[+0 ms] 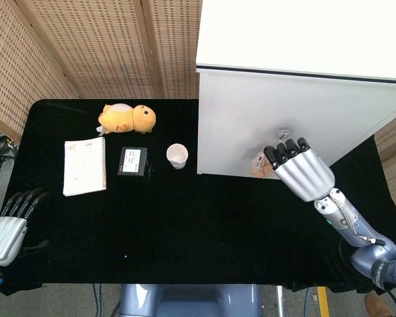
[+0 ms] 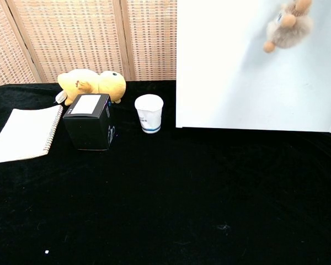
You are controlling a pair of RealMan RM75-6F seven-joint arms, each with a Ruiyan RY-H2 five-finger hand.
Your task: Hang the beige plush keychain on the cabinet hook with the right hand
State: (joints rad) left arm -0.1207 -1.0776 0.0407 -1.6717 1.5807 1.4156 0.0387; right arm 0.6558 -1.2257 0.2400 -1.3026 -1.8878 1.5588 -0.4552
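Note:
The beige plush keychain [image 1: 259,164] hangs against the white cabinet [image 1: 251,112] front, partly hidden behind my right hand [image 1: 298,169], which holds it by its ring. The small metal hook [image 1: 283,131] sits on the cabinet door just above the fingertips. In the chest view the plush [image 2: 287,25] swings blurred at the top right before the cabinet [image 2: 231,72]; the hand is out of that frame. My left hand [image 1: 10,224] rests at the table's near left corner, fingers apart, holding nothing.
A yellow plush toy [image 1: 127,119], a spiral notebook [image 1: 84,166], a black box [image 1: 132,161] and a white paper cup [image 1: 177,156] stand on the black table [image 1: 185,231] to the left of the cabinet.

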